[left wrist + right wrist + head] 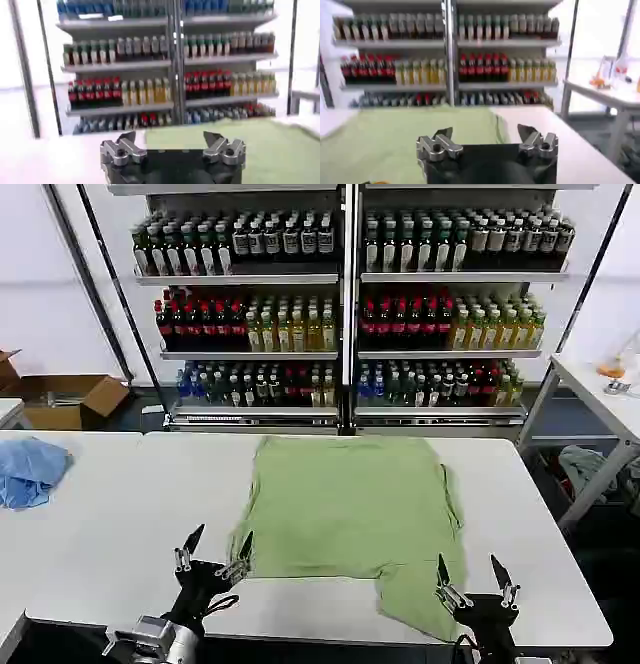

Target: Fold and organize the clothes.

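The light green shirt (350, 509) lies flat on the white table (120, 524), plain side up, with one flap reaching the near edge at the right. My left gripper (218, 546) hovers open at the shirt's near left corner, nothing between its fingers. My right gripper (470, 571) stands open at the near right flap, also holding nothing. In the left wrist view the left gripper (172, 141) faces the shirt (260, 150) across the table. In the right wrist view the right gripper (485, 134) is over the shirt (385, 140).
A light blue cloth (28, 469) lies crumpled at the table's left side. Drink shelves (345, 304) stand behind the table. A second white table (605, 399) is at the right, with a grey-green garment (590, 464) beneath it. Cardboard boxes (70, 399) sit on the floor at left.
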Controlling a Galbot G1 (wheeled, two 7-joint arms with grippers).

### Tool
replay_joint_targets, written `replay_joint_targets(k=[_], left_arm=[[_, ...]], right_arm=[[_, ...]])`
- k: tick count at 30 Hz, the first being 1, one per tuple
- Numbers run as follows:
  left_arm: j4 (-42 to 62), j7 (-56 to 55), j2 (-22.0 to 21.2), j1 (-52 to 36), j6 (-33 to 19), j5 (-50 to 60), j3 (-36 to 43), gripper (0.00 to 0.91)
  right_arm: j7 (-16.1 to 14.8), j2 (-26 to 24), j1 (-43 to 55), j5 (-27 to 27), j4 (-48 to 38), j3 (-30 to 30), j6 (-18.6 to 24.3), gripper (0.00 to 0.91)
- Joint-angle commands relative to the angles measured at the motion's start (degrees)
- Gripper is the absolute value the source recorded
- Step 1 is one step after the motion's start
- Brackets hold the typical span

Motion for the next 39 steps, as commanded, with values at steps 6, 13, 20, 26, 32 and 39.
replay_joint_targets(k=[6, 13, 20, 26, 32, 39], left_arm=[[6.67, -0.37, 3.17, -4.47, 12.89, -2.33, 1.20, 0.907], [9.47, -0.76, 3.59, -6.08, 14.07, -2.22, 2.30, 0.907], [10.64, -1.34, 3.51, -6.93, 14.07, -2.23, 3.28, 0.111], [11.05, -1.08, 3.38, -6.88, 14.06, -2.61, 4.09, 0.060], [10.96, -0.62, 3.38, -6.49, 14.06, -3.66, 4.62, 0.060], [11.23, 0.02, 3.57, -6.27, 14.05, -4.53, 5.16, 0.060]], right_arm=[[1.37, 0.26, 0.69, 0.37, -2.23, -0.60, -5.85, 0.907], [2.11, 0.99, 0.83, 0.06, -3.84, -2.10, -6.66, 0.907], [2.55, 1.56, 1.39, 0.81, -5.40, -3.68, -7.55, 0.312], [3.57, 2.63, 1.35, 1.79, -6.37, -4.53, -8.25, 0.000], [4.20, 3.32, 0.55, 2.38, -6.33, -4.73, -8.66, 0.000], [4.00, 3.93, -0.87, 2.17, -5.92, -4.40, -7.82, 0.000]])
